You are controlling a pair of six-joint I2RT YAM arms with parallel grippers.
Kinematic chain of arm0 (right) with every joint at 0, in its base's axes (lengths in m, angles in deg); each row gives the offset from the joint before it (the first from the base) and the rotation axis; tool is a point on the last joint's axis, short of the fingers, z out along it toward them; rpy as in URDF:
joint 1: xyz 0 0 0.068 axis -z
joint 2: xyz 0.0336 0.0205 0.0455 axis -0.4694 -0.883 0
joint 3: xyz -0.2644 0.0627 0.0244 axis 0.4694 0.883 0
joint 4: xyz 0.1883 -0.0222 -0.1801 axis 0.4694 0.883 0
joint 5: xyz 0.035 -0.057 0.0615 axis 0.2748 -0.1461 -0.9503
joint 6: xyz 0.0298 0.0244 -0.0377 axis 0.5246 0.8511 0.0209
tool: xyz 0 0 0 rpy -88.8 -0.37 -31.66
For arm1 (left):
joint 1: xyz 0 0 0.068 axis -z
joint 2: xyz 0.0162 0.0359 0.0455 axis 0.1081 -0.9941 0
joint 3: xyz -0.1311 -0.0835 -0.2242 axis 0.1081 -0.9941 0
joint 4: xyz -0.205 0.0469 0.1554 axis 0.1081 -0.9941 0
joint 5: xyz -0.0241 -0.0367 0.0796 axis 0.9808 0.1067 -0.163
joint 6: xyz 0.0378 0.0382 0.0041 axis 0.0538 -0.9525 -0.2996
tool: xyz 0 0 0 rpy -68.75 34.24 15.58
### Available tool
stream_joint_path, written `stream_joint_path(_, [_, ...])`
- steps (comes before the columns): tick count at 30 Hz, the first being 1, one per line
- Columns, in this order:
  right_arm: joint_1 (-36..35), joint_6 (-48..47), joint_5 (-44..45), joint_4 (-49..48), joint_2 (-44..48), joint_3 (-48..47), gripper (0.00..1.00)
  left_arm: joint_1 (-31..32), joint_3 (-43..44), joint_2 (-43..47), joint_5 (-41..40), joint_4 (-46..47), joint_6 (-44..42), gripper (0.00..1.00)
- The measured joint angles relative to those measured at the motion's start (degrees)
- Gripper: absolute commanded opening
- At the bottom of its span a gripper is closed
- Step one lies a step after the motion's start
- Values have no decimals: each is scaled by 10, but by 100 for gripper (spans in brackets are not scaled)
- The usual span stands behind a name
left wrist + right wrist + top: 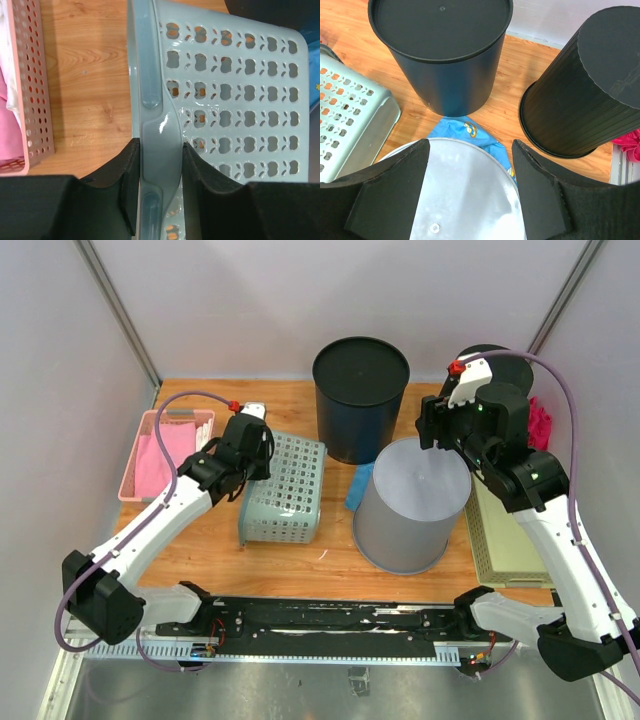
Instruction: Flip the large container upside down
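Observation:
A pale green perforated basket (285,485) lies at centre-left of the wooden table with a perforated face up. My left gripper (258,452) is shut on its thick rim (160,145), one finger on each side. A grey bucket (410,505) stands bottom up at the centre. My right gripper (437,435) hangs open just above the far edge of the bucket's flat base (465,200), and its fingers (395,185) are above the base without touching it.
A dark blue bin (360,390) stands upright and a black ribbed bin (580,85) stands bottom up at the back. A blue cloth (470,131) lies between the bins and the bucket. A pink basket (165,450) is at the left, a beige box (505,540) at the right.

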Motion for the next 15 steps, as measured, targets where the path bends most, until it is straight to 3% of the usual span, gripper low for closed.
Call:
stream_joint_path(9, [0, 0, 0, 0, -1, 0, 68, 1, 0, 4, 10, 7, -2, 7])
stream_joint_path(15, [0, 0, 0, 0, -1, 0, 68, -70, -9, 36, 131, 24, 12, 2])
